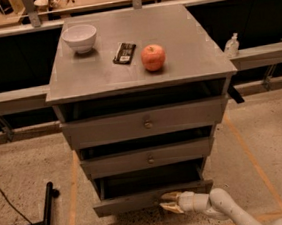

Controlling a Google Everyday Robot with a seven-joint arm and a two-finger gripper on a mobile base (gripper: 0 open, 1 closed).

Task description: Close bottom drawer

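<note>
The grey cabinet (pixel 136 69) has three drawers. The bottom drawer (pixel 140 199) is the lowest, with the slimmest front panel, and it stands pulled out, showing a dark opening above its front. My gripper (pixel 169 203) is on a white arm coming from the lower right. Its yellowish fingertips rest against the middle of the bottom drawer's front panel, where the knob is just to their left. The middle drawer (pixel 148 157) and top drawer (pixel 144 122) sit slightly out too.
On the cabinet top are a white bowl (pixel 80 38), a dark flat packet (pixel 124 53) and a red apple (pixel 153 57). A black stand leg (pixel 46 217) lies on the floor at left. A metal rail (pixel 260 54) runs behind the cabinet.
</note>
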